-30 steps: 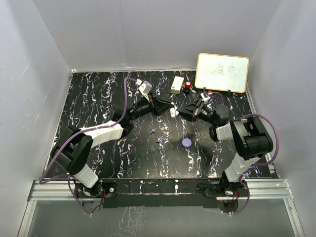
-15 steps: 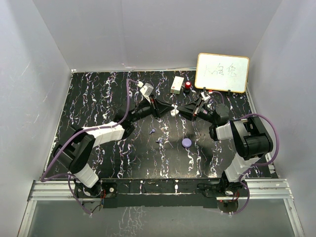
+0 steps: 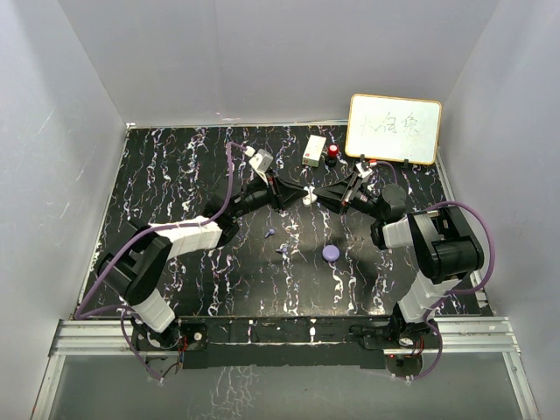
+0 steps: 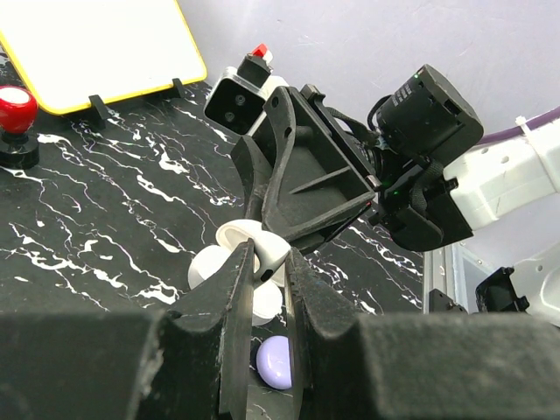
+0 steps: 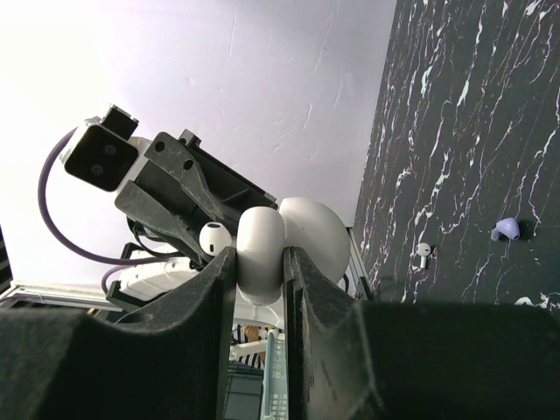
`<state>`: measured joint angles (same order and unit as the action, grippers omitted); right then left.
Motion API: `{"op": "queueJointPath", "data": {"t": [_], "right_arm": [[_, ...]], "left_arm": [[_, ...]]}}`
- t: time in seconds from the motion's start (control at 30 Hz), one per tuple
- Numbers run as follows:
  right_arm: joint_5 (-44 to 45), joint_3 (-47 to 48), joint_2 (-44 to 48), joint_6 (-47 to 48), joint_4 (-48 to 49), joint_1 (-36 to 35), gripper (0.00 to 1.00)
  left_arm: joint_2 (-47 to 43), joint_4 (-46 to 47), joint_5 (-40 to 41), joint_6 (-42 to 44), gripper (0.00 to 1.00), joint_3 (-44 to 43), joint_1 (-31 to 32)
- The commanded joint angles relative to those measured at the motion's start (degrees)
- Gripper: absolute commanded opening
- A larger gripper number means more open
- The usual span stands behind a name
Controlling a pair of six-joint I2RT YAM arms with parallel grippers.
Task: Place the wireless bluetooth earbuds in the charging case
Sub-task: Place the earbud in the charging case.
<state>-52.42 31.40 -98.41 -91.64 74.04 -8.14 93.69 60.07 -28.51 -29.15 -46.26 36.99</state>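
Though whiteboard (image 3: 394, 129) writing is illegible, left hand (image 4: 270, 262) pinches an earbud (image 5: 214, 238), right hand (image 5: 260, 255) clamps the case (image 5: 306, 223).

- The counter (image 3: 175, 175) is black with white marble-like veins and fills the middle of the top view.
- Plain pale grey walls enclose it: back wall (image 3: 262, 61) at the top, left wall (image 3: 52, 175), right wall (image 3: 516, 131).
- An aluminium rail (image 3: 87, 337) runs along the bottom edge.
- A yellow-framed whiteboard (image 3: 394, 129) stands at upper right.
- The light is soft and even.
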Motion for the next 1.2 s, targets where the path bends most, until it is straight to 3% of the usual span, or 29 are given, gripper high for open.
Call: {"op": "queueJointPath", "data": {"t": [0.0,1.17], "right_arm": [[0.42,1.93,0.15,-0.03,4.18,-0.05,0.00],[0.44,1.82,0.68,-0.38,4.62,-0.38,0.00]], "left_arm": [[0.08,3.33,0.30,1.55,0.00,-0.49,0.36],[2.20,4.45,0.74,1.56,0.00,-1.36,0.43]]}}
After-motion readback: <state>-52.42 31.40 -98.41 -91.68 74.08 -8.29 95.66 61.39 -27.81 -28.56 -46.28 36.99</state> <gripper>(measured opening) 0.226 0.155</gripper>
